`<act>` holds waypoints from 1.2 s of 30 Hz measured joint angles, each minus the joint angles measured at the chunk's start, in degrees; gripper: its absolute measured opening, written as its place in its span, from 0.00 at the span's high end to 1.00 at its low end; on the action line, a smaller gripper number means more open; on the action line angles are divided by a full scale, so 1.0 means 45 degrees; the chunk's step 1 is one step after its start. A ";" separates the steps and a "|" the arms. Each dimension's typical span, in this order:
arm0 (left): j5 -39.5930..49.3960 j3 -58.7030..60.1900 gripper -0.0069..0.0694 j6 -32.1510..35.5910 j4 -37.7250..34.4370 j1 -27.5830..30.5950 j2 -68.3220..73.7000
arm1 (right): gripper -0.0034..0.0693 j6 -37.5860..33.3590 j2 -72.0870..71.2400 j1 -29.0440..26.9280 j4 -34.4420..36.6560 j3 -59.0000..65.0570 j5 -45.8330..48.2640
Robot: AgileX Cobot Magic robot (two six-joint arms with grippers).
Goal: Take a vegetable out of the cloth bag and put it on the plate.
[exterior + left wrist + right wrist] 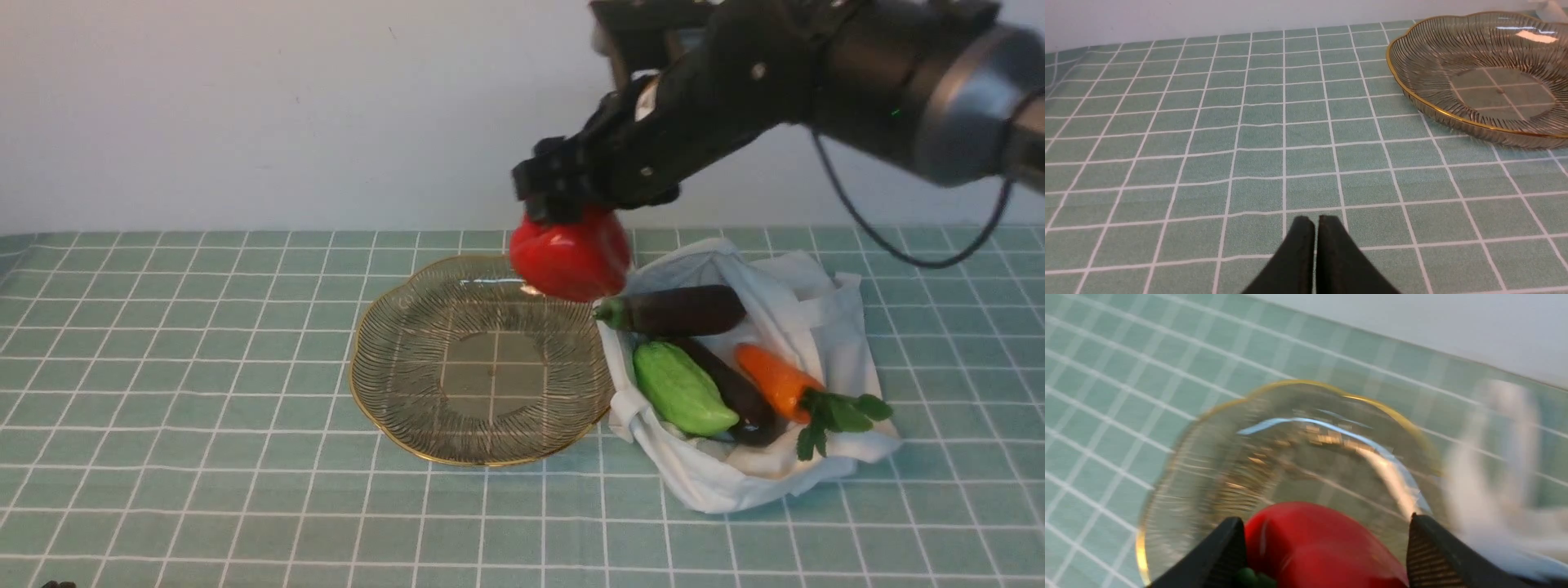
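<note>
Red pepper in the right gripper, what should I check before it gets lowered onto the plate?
1. Hold on the red pepper by the right gripper: ok, jaws on both sides of it.
2. Pepper out of the cloth bag: ok.
3. The glass plate free of other items: ok.
4. Pepper over the plate's middle: not ok, it hangs by the rim nearest the bag.
5. The left gripper out of the way: ok, shut, well away from the plate.
</note>
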 joint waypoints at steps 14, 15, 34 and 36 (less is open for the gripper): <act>0.0000 0.0000 0.91 0.0000 0.0000 0.0000 0.0000 | 0.02 -0.0113 0.2014 0.0503 -0.0108 -0.0269 -0.1424; 0.0000 0.0000 0.91 0.0000 0.0000 0.0000 0.0000 | 0.01 -0.0113 0.2014 0.0503 -0.0162 -0.0505 -0.1329; 0.0000 0.0000 0.91 0.0000 0.0000 0.0000 0.0000 | 0.71 -0.1048 0.0422 0.0506 -0.2968 -1.0839 0.6958; 0.0000 0.0000 0.91 0.0000 0.0000 0.0000 0.0000 | 0.84 -0.1091 -0.0235 0.0506 -0.3003 -1.0866 0.7036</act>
